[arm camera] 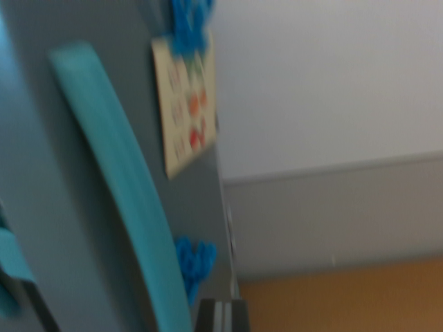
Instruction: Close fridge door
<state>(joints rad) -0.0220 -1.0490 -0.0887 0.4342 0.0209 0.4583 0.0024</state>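
Fridge door (76, 228): a grey panel filled the wrist view's left half, from 12 o'clock down to 6 o'clock, tilted and blurred. Whether it stood open or shut could not be told from this view.

Handle (118, 187): a long teal curved bar ran down the door from about 10 o'clock to 6 o'clock.

Card (185, 104): a cream rectangular sheet was stuck on the door at about 11 o'clock, its lower corner hanging toward the door's edge.

Writing: the card carried red, orange and green marks, too blurred to read; no brand or label was legible.

Upper magnet (188, 24): a bright blue shape sat at 12 o'clock, overlapping the card's top edge.

Lower magnet (194, 259): a second blue shape sat at about 6 o'clock, just beside the handle.

Containers: none were seen in the frame.

Wall (332, 83): pale white, from 1 to 3 o'clock, with a grey band (332, 214) below it.

Floor (346, 297): orange-brown, at 5 o'clock.

Claw: out of frame, so its opening could not be told.
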